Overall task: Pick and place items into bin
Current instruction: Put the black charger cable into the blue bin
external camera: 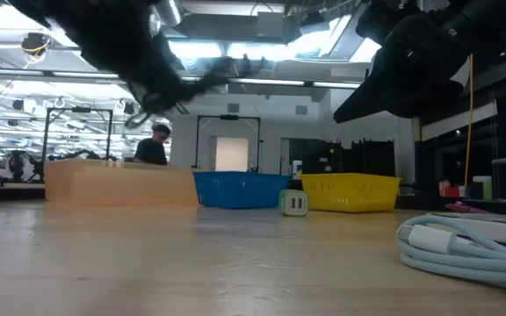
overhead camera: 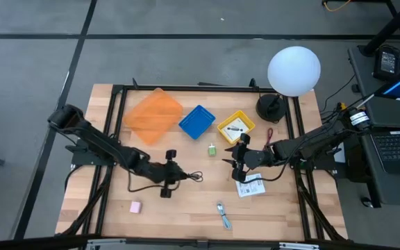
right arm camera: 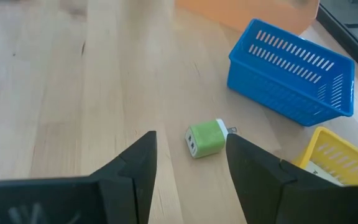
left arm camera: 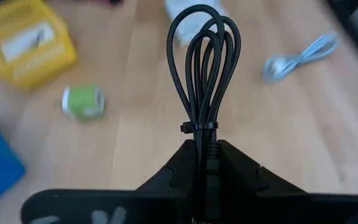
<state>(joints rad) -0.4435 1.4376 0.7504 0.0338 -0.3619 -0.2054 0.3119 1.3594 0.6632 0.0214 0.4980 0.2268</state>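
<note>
Wooden worktop (overhead camera: 186,208) with a black frame around it, grey floor beyond; we see three bins in a row toward the far side: orange bin (overhead camera: 153,115), blue bin (overhead camera: 197,121), yellow bin (overhead camera: 236,127) with a white card (overhead camera: 235,128) lying in it. Left pincer (left arm camera: 205,163) sits mid-worktop, clamped shut on the black coiled cable (left arm camera: 204,68), loops sticking out ahead of the fingers; in the low view the cable hangs lifted off the wood. Right pincer (right arm camera: 190,165) hovers near the yellow bin with fingers spread and nothing between them, and the green charger plug (right arm camera: 206,138) lies on the wood just ahead of it, apart from both fingers. White printed packet (overhead camera: 250,187) lies just beside the right arm on the near side. Pink block (overhead camera: 135,207) is alone near the left front corner, well apart from everything. Light-blue coiled cable (overhead camera: 223,215) lies near the front edge. White balloon-like ball (overhead camera: 294,70) and a black round stand (overhead camera: 271,107) sit at the far right corner, with a red cord (overhead camera: 270,133) beside the stand. We see a person (external camera: 155,145) in the room behind, past the orange bin.
</note>
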